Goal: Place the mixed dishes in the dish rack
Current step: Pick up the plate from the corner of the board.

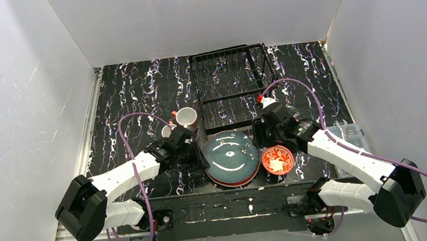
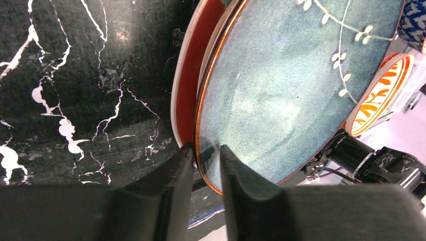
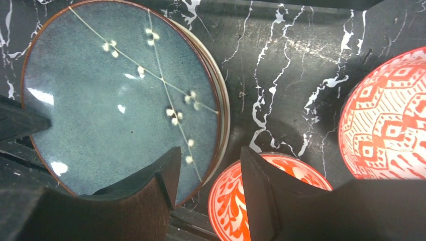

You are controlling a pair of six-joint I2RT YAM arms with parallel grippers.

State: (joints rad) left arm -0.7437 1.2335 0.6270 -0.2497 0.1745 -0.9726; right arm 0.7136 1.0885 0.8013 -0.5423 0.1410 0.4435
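1. Dark teal plate (image 1: 231, 154) lies on top of a stack of plates on the black marbled surface (image 1: 132, 99), between the two hands. A thin white sprig pattern crosses its face.
2. The left hand (image 2: 206, 150) is closing on this plate's rim. One finger (image 2: 168, 186) sits at the outer edge, the other (image 2: 241, 186) rests on the glazed face, and the rim is between them, not yet pinched.
3. Just outside that hand's outer finger, the red plate (image 2: 187, 90) shows as a crescent beneath the teal one.
4. The right hand (image 3: 207, 165) is half open with nothing between its fingers, and it hovers at the opposite edge of the stack.
5. One finger of the right hand overlaps the teal plate. Under its other finger is a red-patterned bowl (image 3: 261, 198), and a second bowl (image 3: 387, 115) lies farther out on that side.
6. Two terracotta mugs (image 1: 186, 117) stand close together just beyond the left hand.
7. The dish rack (image 1: 230, 77) stands on the surface beyond both hands, nearer the right one.
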